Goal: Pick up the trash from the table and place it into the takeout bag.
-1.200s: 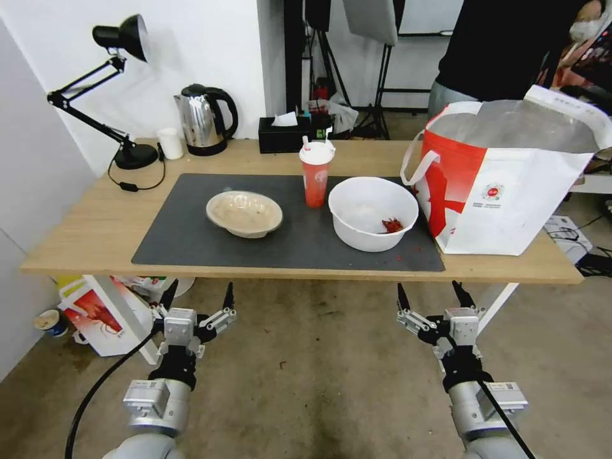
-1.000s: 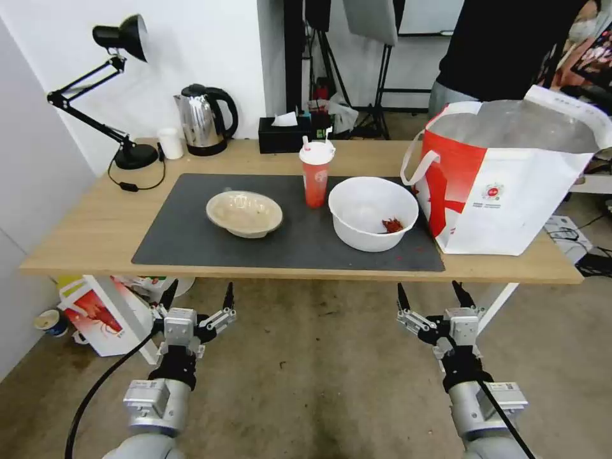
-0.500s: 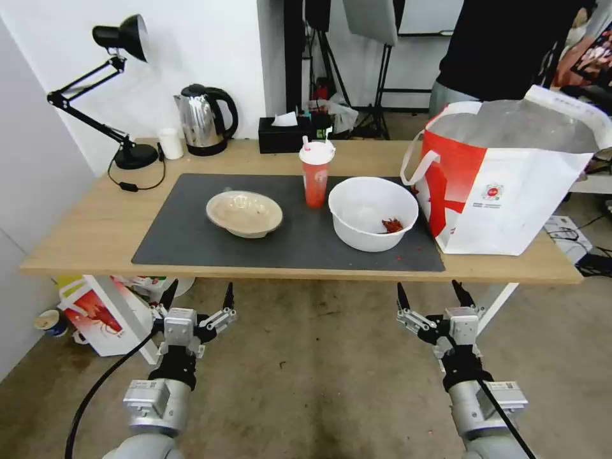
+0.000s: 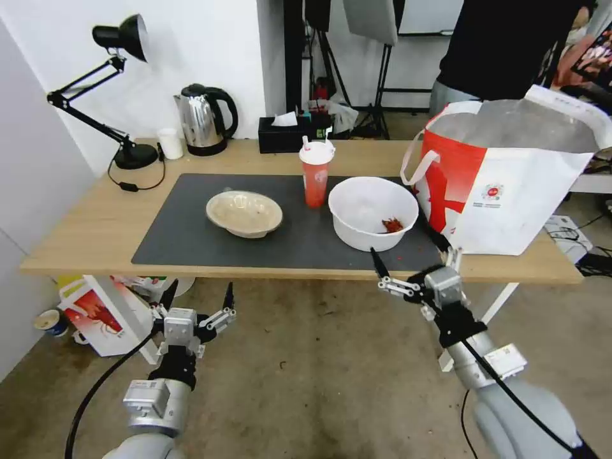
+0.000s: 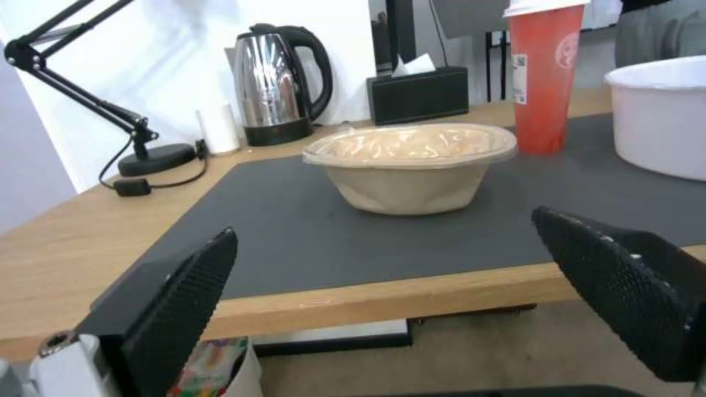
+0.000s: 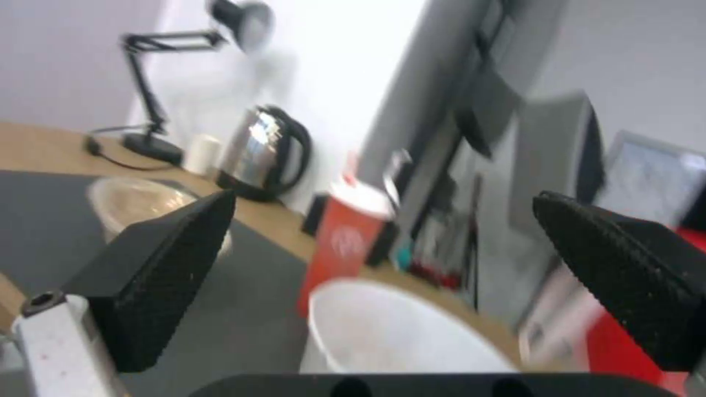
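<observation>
Three pieces of trash stand on the table's point(image 4: 83, 236) dark mat point(image 4: 191, 242): a beige paper bowl point(image 4: 244, 213), a red cup with white lid point(image 4: 316, 172) and a white bowl with red scraps point(image 4: 373, 210). The takeout bag point(image 4: 510, 185) stands open at the table's right end. My right gripper point(image 4: 408, 252) is open at the table's front edge, just before the white bowl point(image 6: 397, 331) and beside the bag's corner. Low in front of the table, my left gripper point(image 4: 199, 290) hangs open, facing the beige bowl point(image 5: 409, 165).
Along the table's back edge stand a black desk lamp point(image 4: 136, 155), a steel kettle point(image 4: 203, 120), a small white cup point(image 4: 169, 143) and a black tissue box point(image 4: 285, 134). A smaller red-and-white bag point(image 4: 102, 315) sits on the floor under the table's left end.
My right arm has risen from below the table and moved forward to its front edge, near the white bowl. The left arm and the things on the table have not moved.
</observation>
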Robot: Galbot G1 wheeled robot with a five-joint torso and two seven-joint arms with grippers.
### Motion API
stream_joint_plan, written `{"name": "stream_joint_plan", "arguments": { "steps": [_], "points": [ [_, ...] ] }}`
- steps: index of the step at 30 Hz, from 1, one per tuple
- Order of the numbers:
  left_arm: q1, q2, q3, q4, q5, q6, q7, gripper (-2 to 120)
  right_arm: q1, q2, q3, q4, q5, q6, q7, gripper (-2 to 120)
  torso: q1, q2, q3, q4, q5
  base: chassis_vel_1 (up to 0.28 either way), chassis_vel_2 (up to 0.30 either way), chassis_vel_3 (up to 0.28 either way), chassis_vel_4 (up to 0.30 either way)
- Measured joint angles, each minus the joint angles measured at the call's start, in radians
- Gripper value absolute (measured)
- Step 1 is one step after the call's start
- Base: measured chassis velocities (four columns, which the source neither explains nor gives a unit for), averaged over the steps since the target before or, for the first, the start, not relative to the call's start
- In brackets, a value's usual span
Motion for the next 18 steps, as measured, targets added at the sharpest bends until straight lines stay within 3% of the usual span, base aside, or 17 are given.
{"name": "stream_joint_plan", "arguments": {
  "steps": [3, 5, 8, 9, 18],
  "points": [
    [0.0, 0.0, 0.0, 0.0, 0.0, 0.0, 0.0, 100, 0.095, -0.146, -0.017, -0.005, 0.018, 0.054, -0.038, 100, 0.0, 0.0, 0.0, 0.0, -0.0001, 0.0, 0.0, 0.0, 0.0],
    [0.0, 0.0, 0.0, 0.0, 0.0, 0.0, 0.0, 100, 0.111, -0.17, -0.02, -0.006, 0.02, 0.062, -0.044, 100, 0.0, 0.0, 0.0, 0.0, -0.0001, 0.0, 0.0, 0.0, 0.0],
    [0.0, 0.0, 0.0, 0.0, 0.0, 0.0, 0.0, 100, 0.178, -0.274, -0.033, -0.01, 0.033, 0.1, -0.07, 100, 0.0, 0.0, 0.0, 0.0, 0.0, 0.0, 0.0, 0.0, 0.0],
    [0.0, 0.0, 0.0, 0.0, 0.0, 0.0, 0.0, 100, 0.178, -0.274, -0.033, -0.01, 0.033, 0.1, -0.07, 100, 0.0, 0.0, 0.0, 0.0, 0.0, 0.0, 0.0, 0.0, 0.0],
    [0.0, 0.0, 0.0, 0.0, 0.0, 0.0, 0.0, 100, 0.329, -0.505, -0.06, -0.019, 0.06, 0.185, -0.129, 100, 0.0, 0.0, 0.0, 0.0, -0.0001, 0.0, 0.0, 0.0, 0.0]
  ]
}}
